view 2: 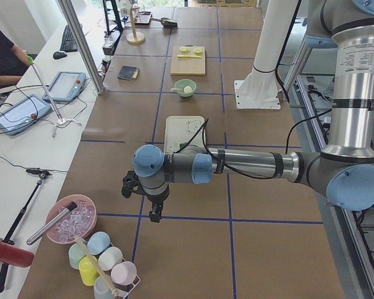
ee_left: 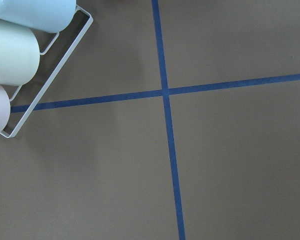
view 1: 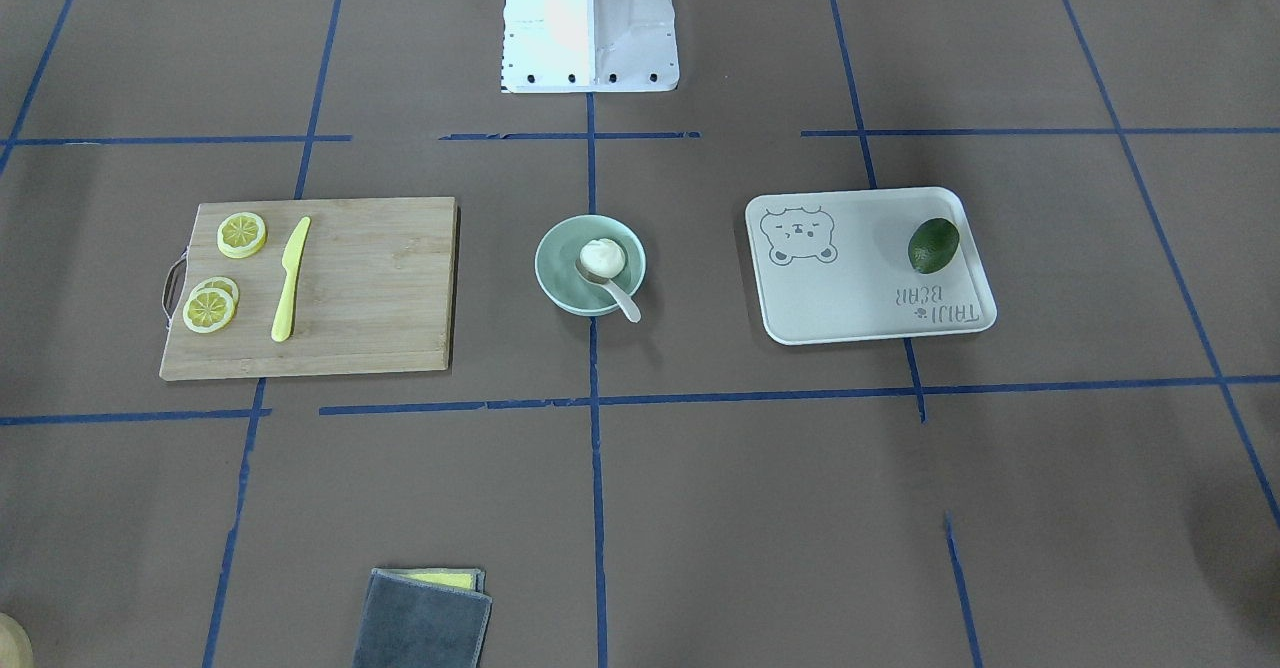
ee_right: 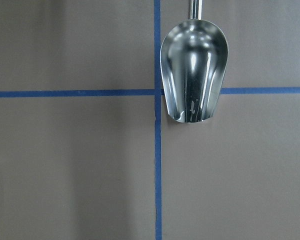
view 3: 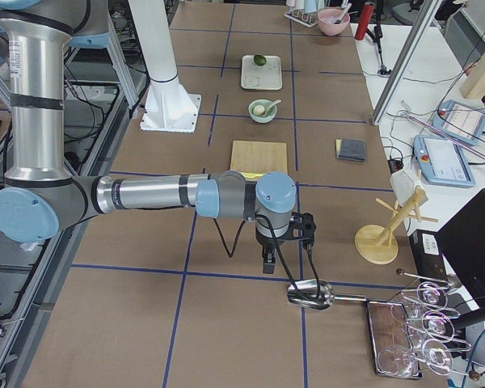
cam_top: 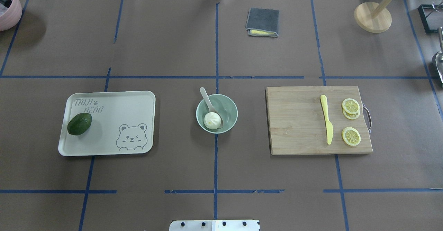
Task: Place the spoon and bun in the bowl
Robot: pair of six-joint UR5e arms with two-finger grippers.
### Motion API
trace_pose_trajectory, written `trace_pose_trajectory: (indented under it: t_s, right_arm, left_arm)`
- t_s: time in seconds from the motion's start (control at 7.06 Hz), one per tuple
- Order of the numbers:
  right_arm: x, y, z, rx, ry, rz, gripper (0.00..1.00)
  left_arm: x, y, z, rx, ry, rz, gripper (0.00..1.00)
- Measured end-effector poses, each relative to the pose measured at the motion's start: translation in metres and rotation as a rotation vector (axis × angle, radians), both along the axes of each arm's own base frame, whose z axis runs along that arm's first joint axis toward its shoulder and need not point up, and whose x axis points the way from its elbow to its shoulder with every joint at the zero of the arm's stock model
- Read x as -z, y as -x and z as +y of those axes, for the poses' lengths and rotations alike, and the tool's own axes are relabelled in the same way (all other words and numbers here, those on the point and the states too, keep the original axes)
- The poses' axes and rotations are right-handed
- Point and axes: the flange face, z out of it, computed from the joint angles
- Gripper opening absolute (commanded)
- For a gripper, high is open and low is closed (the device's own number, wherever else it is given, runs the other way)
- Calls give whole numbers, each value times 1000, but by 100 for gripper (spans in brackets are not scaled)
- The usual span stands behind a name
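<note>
The mint-green bowl (cam_top: 231,110) stands at the table's middle, also in the front view (view 1: 556,270). The white bun (cam_top: 211,119) lies inside it. The cream spoon (cam_top: 208,102) rests in the bowl with its scoop beside the bun and its handle sticking out over the rim. My left gripper (view 2: 154,215) hangs over bare table far off at the left end. My right gripper (view 3: 268,265) hangs far off at the right end. Both show only in the side views, so I cannot tell if they are open or shut.
A pale tray (cam_top: 114,99) with an avocado (cam_top: 79,123) lies left of the bowl. A wooden board (cam_top: 297,120) with a yellow knife (cam_top: 326,123) and lemon slices (cam_top: 351,136) lies right. A metal scoop (ee_right: 193,70) lies under the right wrist, cups (ee_left: 12,55) by the left.
</note>
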Motion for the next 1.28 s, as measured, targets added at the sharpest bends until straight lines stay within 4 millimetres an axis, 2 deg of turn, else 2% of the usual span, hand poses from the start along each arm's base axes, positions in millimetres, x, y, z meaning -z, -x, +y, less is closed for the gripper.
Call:
trace_pose_trajectory:
  t_s: [0.28, 0.57, 1.28]
  right_arm:
    - [-14, 3, -4, -1, -38, -46, 100]
    - [-21, 7, 1, 1, -27, -109, 100]
    - [-17, 7, 0, -8, -23, -116, 100]
  left_arm:
    - [-1, 0, 0, 1, 4, 1, 100]
    - [-2, 0, 1, 2, 7, 1, 100]
    - [-8, 0, 7, 2, 19, 1, 100]
